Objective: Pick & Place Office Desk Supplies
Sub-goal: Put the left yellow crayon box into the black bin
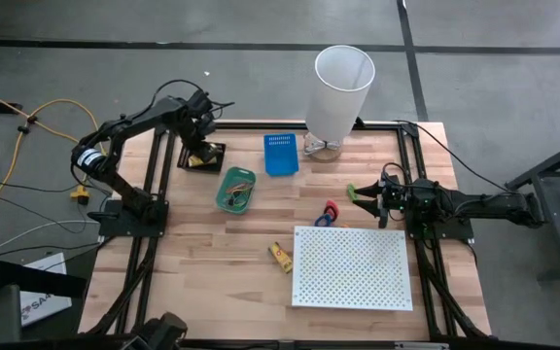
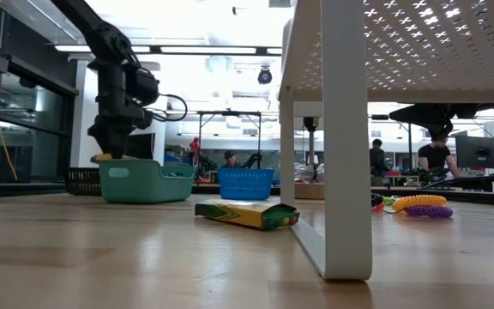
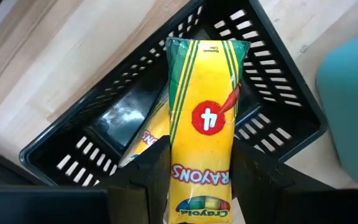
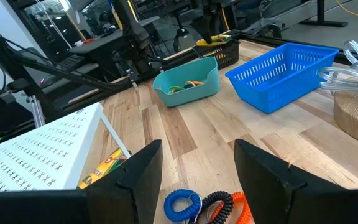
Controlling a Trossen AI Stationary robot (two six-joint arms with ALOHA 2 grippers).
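Observation:
My left gripper (image 1: 200, 146) hangs over a black slotted basket (image 3: 166, 106) at the table's far left, shut on a yellow crayon pack (image 3: 205, 124). A second yellow pack (image 3: 151, 134) lies on the basket's floor. A third pack (image 1: 280, 257) lies flat on the table beside the white perforated board (image 1: 351, 265). Red and blue coiled loops (image 1: 327, 214) lie near the board's far edge. My right gripper (image 4: 197, 168) waits open at the table's right side, level, touching nothing. My left gripper pinches the crayon pack near its "Crayola"-printed end (image 3: 199, 186) between its two fingers (image 3: 135, 180). The fingers come from above, pointing down, at right angles to the pack. It is held about level between them over the basket; whether it touches the basket, I cannot tell.
A green bin (image 1: 235, 189) with rubber-band loops stands right of the black basket. A blue basket (image 1: 280, 153) and a tall white tapered bin (image 1: 340, 92) stand at the far middle. The board on its legs (image 2: 346, 172) fills the near right.

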